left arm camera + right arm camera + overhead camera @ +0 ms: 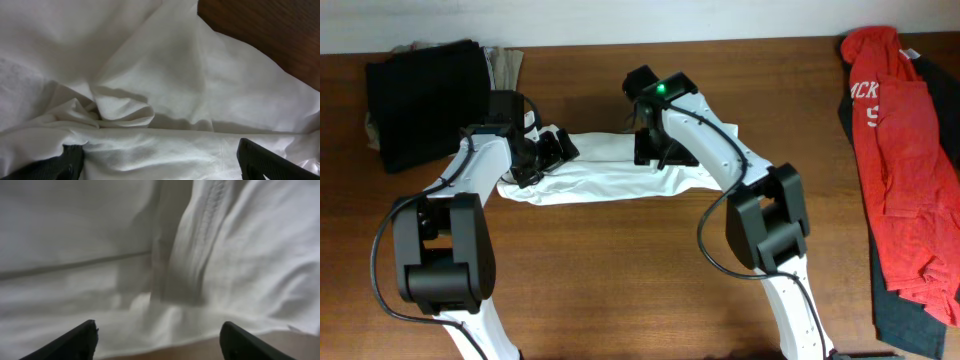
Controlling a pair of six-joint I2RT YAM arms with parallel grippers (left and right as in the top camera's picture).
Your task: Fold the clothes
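A plain white T-shirt lies crumpled in a long band across the middle of the brown table. My left gripper is over its left end, open, fingers spread among rumpled folds. My right gripper is over its right part, open, fingers wide apart above the fabric, near a ribbed seam. Neither holds cloth.
A black folded piece on a khaki one lies at the back left. A red shirt with white lettering lies over dark cloth at the right edge. Bare wood shows beside the shirt.
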